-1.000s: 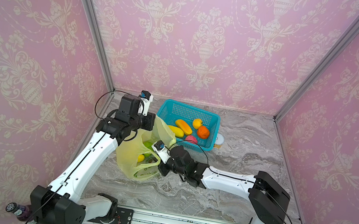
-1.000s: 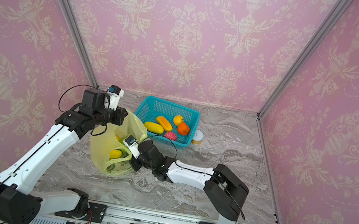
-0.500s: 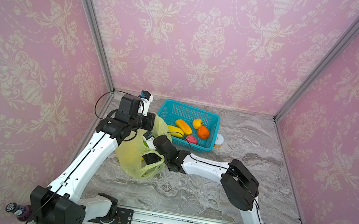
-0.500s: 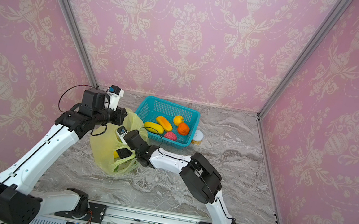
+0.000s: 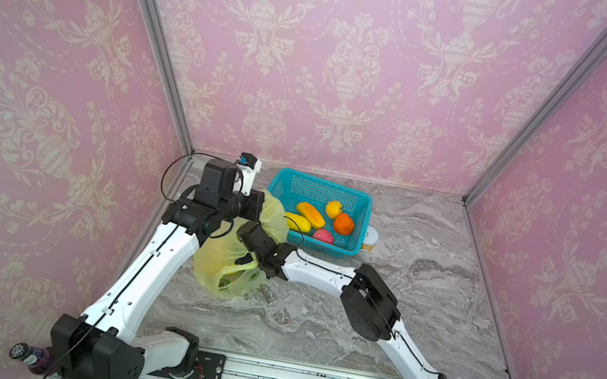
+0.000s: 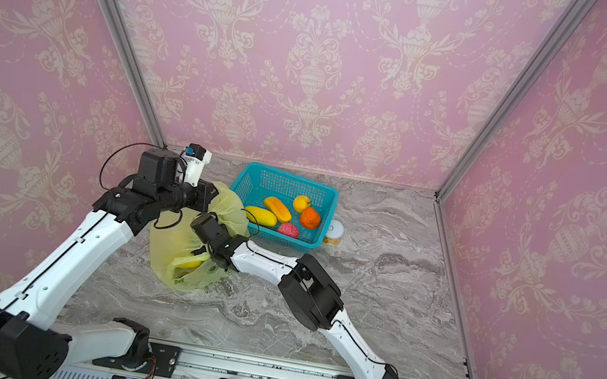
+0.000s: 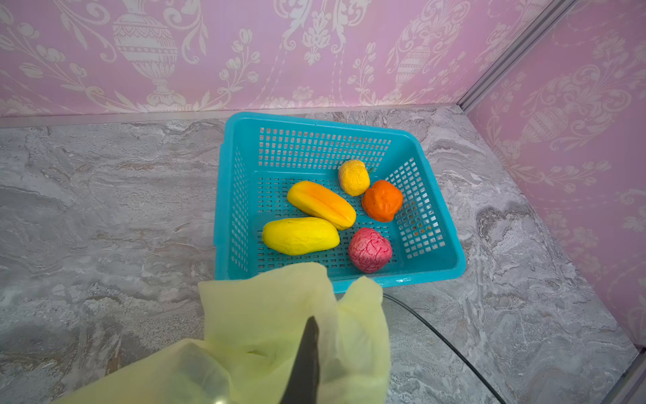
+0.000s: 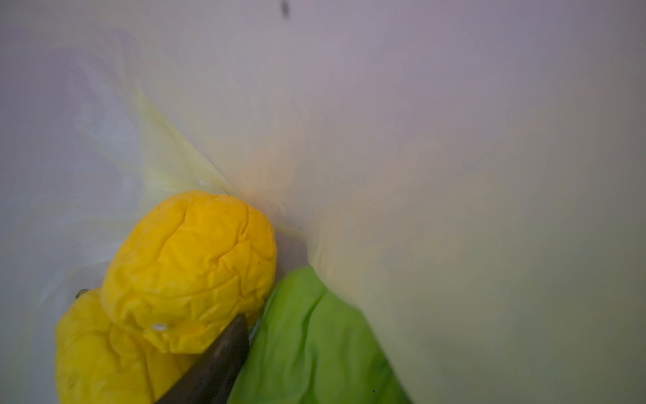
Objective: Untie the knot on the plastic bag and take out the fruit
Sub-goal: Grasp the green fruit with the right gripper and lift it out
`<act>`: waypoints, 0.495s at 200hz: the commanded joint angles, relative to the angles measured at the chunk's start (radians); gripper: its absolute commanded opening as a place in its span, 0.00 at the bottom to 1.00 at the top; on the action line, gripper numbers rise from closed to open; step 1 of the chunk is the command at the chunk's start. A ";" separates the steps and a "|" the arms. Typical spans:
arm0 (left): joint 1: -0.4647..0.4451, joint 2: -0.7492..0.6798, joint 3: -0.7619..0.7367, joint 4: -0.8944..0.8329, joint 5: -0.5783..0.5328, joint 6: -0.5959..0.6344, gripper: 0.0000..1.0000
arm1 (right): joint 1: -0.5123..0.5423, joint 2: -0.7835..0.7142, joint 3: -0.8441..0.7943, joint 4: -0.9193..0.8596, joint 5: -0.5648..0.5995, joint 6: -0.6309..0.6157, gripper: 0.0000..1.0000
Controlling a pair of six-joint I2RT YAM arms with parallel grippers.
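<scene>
Left wrist: left gripper pinched tight on plastic bag. Within it, right gripper finger wedged between yellow fruit and green fruit; jaw spread can't be told.

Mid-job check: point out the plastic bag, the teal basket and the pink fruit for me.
plastic bag (image 5: pixel 210 265): a top view, on its bulging side wall.
teal basket (image 7: pixel 321 150): left wrist view, on its mesh wall.
pink fruit (image 7: pixel 370 250): left wrist view, middle of its bumpy surface.
</scene>
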 commanded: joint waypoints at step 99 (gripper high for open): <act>0.008 -0.009 0.002 -0.005 -0.018 -0.012 0.00 | 0.013 -0.336 -0.330 0.125 -0.068 0.027 0.20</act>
